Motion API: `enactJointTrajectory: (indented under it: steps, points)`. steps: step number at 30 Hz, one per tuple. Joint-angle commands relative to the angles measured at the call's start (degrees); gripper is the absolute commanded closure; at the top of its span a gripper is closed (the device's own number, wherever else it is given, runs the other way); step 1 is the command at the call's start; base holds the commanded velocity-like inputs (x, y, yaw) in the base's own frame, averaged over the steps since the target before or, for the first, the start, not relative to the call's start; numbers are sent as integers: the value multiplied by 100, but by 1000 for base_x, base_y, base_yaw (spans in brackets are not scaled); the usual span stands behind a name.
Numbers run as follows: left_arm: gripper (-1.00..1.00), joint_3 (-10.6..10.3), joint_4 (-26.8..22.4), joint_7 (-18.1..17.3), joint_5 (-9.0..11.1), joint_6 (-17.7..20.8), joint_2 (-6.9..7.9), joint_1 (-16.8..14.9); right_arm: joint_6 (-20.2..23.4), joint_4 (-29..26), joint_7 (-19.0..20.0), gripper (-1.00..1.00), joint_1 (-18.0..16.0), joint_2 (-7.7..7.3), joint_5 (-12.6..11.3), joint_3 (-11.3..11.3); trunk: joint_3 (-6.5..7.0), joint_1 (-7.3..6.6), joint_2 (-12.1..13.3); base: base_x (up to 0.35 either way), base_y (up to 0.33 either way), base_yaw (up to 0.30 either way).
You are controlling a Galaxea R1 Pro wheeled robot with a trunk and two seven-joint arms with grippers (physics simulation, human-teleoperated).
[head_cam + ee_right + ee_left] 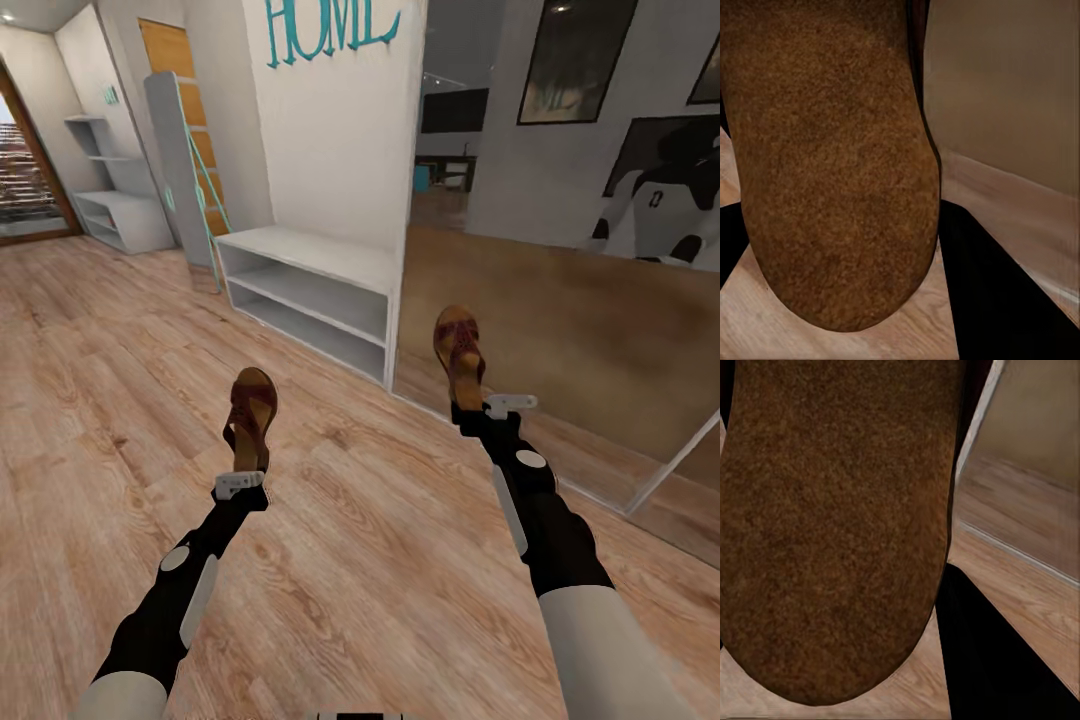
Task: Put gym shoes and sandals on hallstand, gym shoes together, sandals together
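- The left gripper (243, 478) was clamped on one sandal (250, 417), jaws closed at its heel end, so the shoe stood out ahead of the arm with its toe pointing away from the robot.
- The right gripper (487, 408) held the other sandal (459, 355) the same way, jaws closed at the heel, its long axis running forward along the arm.
- Both sandals were off the corridor floor (120, 400), carried in the air, well apart from each other, one on each side.
- In the left wrist view, the rough brown sole (832, 525) of the sandal lay close in front of the camera; the right wrist view showed the matching sole (832, 165) the same way.
- A low white two-tier unit (310, 290) stood ahead against the wall under teal "HOME" letters (330, 30), beside a large mirror panel (560, 300).
- The hallstand (115, 195), with stepped shelves above its low tiers, stood further off, ahead and to the left near the doorway.
- The relation that mattered: the hallstand lay forward and to the left of both held sandals, so the left arm looked nearer to it, and both toes already pointed roughly that way.
- By my judgement, the robot needed to drive closer before either sandal could be set on a shelf.
- No gym shoes could be made out here.
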Motion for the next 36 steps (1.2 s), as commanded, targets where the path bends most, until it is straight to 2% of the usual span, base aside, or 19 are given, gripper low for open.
enactJointTrajectory:
  steps: [1,22,36]
  points:
    - [100,22,6,-66,50,5,-7,-6,36,-12,-6,100,-1,3,3,-6,-8,-1,-2,176,0,294]
    - [100,22,4,-66,51,5,-7,-6,36,-12,-7,100,-1,3,11,-6,-84,-1,-2,332,2,294]
    - [100,22,5,-66,53,15,-7,-6,36,-12,-10,100,-1,3,13,-6,-134,-1,-2,345,102,294]
